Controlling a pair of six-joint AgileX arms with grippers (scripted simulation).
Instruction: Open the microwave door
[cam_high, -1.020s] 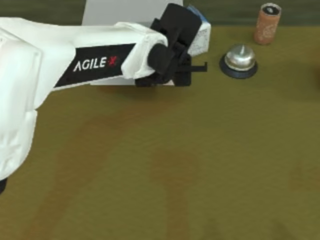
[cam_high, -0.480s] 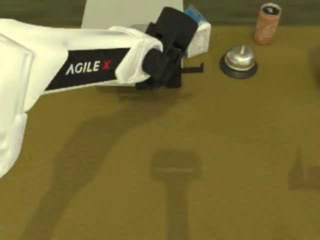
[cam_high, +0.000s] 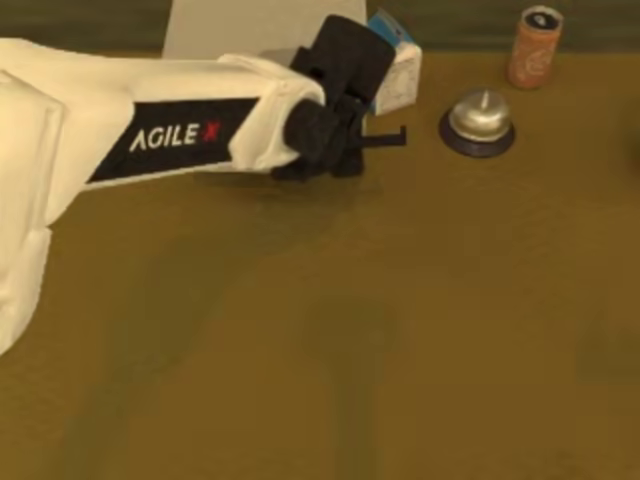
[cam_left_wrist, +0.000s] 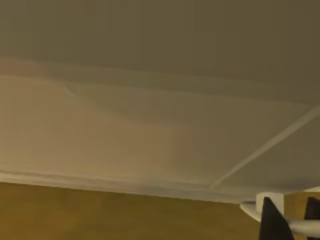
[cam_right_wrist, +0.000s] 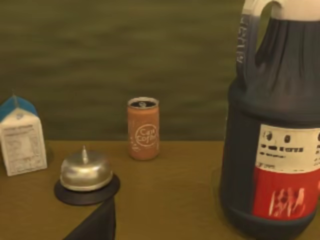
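The microwave (cam_high: 262, 25) stood at the far edge of the table (cam_high: 400, 330), left of centre in the top view, mostly hidden under my left arm (cam_high: 150, 135). The left wrist view was filled by a pale flat surface of it; whether the microwave door was ajar could not be told. The left gripper (cam_high: 385, 135) reached across its front, a thin black finger (cam_high: 390, 137) pointing toward the right; I could not tell how wide the pincer stood. Just beside it to the right was a blue-and-white milk carton (cam_high: 398, 68), then a silver bell (cam_high: 479, 118) on its black base, then a coffee can (cam_high: 535, 45). The right wrist view added a dark jug (cam_right_wrist: 275, 130) with a red label. The right gripper showed only a black finger tip at the bottom edge of that view.
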